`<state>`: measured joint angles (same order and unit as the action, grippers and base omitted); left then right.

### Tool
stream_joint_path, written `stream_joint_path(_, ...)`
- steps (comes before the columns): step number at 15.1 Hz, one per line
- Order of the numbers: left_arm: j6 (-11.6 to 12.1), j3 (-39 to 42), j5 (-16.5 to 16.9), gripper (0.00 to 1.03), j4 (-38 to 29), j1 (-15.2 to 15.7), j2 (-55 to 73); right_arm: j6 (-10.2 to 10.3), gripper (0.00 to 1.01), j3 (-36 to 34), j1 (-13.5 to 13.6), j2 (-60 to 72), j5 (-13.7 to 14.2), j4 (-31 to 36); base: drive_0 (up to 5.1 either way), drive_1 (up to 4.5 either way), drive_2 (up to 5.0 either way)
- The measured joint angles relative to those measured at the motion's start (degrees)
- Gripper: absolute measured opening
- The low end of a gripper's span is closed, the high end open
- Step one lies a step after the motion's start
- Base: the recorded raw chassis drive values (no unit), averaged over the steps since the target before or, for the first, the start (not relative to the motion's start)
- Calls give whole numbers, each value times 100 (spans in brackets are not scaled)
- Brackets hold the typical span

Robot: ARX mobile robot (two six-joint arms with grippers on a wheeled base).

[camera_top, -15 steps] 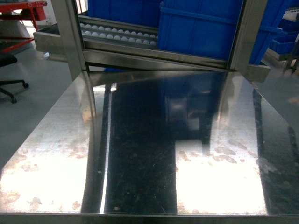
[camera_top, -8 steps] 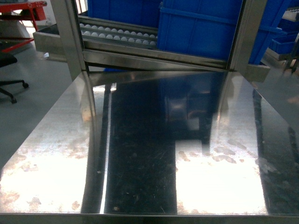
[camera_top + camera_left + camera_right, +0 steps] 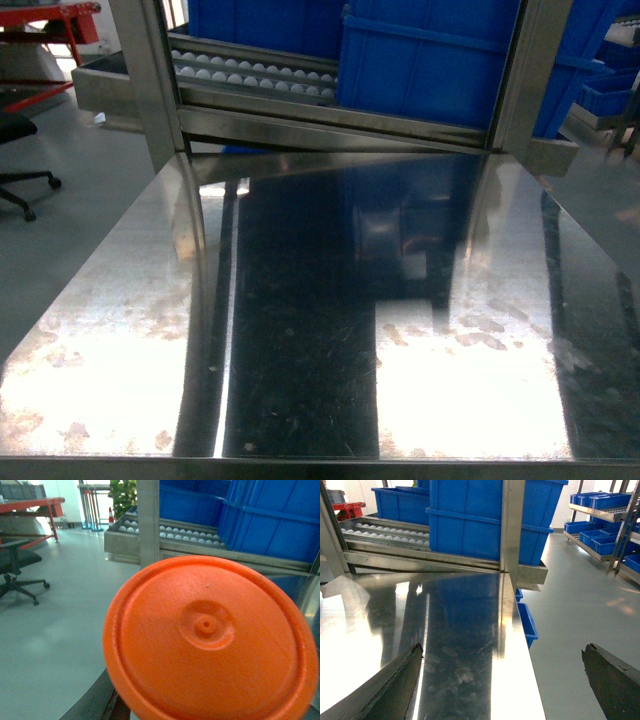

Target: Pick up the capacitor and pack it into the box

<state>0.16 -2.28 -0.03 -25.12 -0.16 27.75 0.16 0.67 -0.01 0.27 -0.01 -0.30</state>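
The capacitor (image 3: 210, 640) fills most of the left wrist view. Its round orange end face, with a raised rim and a small central boss, points straight at the camera. It hangs in the air above the grey floor and is carried by the left gripper (image 3: 165, 711), which is clamped on it. Only one dark finger (image 3: 102, 705) shows, touching the disc's edge at 7 o'clock.

The right gripper (image 3: 502, 680) stands wide open with nothing between its jaws. One dark finger (image 3: 395, 685) sits at 8 o'clock in the right wrist view and the other at 4 o'clock. It is poised over the right edge of the steel bench (image 3: 300, 330), with the floor to the right of that edge.

In the head view the bench shows only glare and dark reflections. At 12 o'clock beyond it, blue bins (image 3: 430, 60) sit on a roller rack (image 3: 250, 75) framed by steel posts. An office chair (image 3: 15, 150) stands on the floor at 10 o'clock. Neither gripper appears in that view.
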Motion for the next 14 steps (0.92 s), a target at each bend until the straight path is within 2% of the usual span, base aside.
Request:
stream_joint_path(1,0,151,4,45,-186,0,-57,0,98,0,0,0,2,0,0,0,0)
stream_joint_path(8,0,153,0,44,951,0,-1202,-2,98,0,0,0,0,0,0,0,0)
stream_joint_path(14,0,153,2,44,1550,0,-1805,-2,98,0,0,0,0,0,0,0,0)
